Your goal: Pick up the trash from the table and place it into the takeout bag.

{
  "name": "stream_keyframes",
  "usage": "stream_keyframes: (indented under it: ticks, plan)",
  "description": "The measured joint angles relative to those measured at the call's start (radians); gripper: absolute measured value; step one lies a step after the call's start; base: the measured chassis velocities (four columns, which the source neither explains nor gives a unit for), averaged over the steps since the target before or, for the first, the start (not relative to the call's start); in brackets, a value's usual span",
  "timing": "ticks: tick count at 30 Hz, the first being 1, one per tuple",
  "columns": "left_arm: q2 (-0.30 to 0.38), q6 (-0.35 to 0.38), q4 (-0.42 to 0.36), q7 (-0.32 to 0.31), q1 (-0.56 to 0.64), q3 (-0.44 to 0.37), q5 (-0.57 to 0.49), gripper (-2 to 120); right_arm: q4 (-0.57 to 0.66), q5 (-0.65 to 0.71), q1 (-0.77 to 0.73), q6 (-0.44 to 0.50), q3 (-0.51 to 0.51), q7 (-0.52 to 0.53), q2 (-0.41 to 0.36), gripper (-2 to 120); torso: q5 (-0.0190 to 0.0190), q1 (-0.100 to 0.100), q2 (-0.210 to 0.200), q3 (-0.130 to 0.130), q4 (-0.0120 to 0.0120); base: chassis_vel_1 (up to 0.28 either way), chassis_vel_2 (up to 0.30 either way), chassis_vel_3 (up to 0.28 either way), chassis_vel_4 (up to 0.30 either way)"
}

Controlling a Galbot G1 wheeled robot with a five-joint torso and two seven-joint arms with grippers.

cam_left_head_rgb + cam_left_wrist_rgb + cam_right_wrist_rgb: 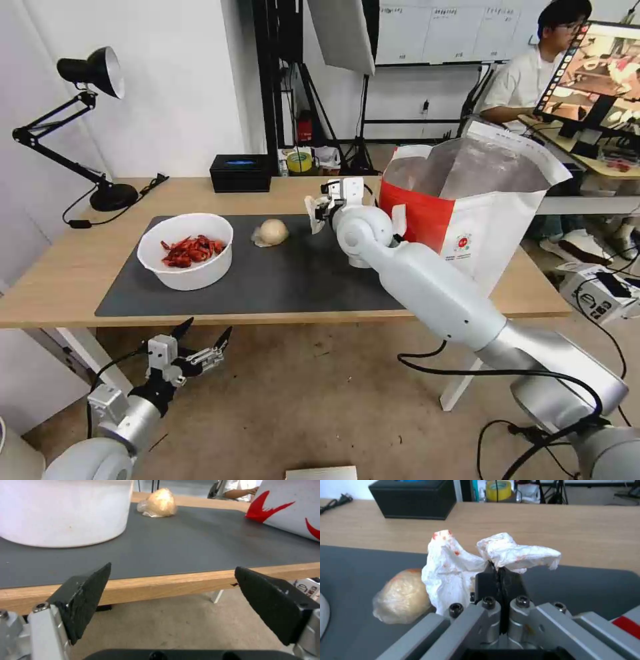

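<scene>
No readable writing anywhere; just a small red round logo (462,243) on the white face of the large boxy white takeout bag with red panel and silver foil lining (467,200), and red splash shapes on the same bag in the left wrist view (293,512).

Right arm stretched forward over the long light-wood worktop (60,280), elbow low, wrist raised above the large dark grey rectangular mat (280,280). Right end effector (498,567) pinched narrow on a crumpled white tissue with red stains (453,565), fingers pressed together with paper bulging out to both sides; seen from the head camera as a white wad (312,212) at the fingertips, lifted clear of the mat. Just beside that end effector on the bag's side, the red panel; on the other side, near it, a round beige bun in clear wrap (271,232) lying on the mat, and farther that way a white bowl of red shells (186,249). Beyond the fingertips, a black tissue box (411,498) at the worktop's far edge.

Left arm held low, below the worktop's near edge. Left end effector (203,331) spread wide, black pads (85,597) well apart, pointing up towards the worktop edge, with the bowl (63,512) and bun (160,503) ahead of it.
</scene>
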Motion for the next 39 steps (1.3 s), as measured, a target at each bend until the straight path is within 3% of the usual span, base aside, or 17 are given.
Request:
stream_keyframes:
  ticks: [20, 39]
  plan:
    - [-0.019, -0.006, -0.031, -0.009, 0.055, -0.036, 0.007, 100, 0.262, -0.051, -0.133, 0.027, 0.073, 0.013, -0.087, 0, -0.0001, 0.000, 0.000, 0.000, 0.0000, 0.000, 0.000, 0.000, 0.000]
    - [-0.038, -0.009, -0.036, -0.008, 0.077, -0.046, 0.012, 100, 0.350, -0.182, -0.236, 0.025, 0.068, -0.039, -0.099, 0, -0.0001, 0.000, 0.000, 0.000, 0.0001, 0.000, 0.000, 0.000, 0.000]
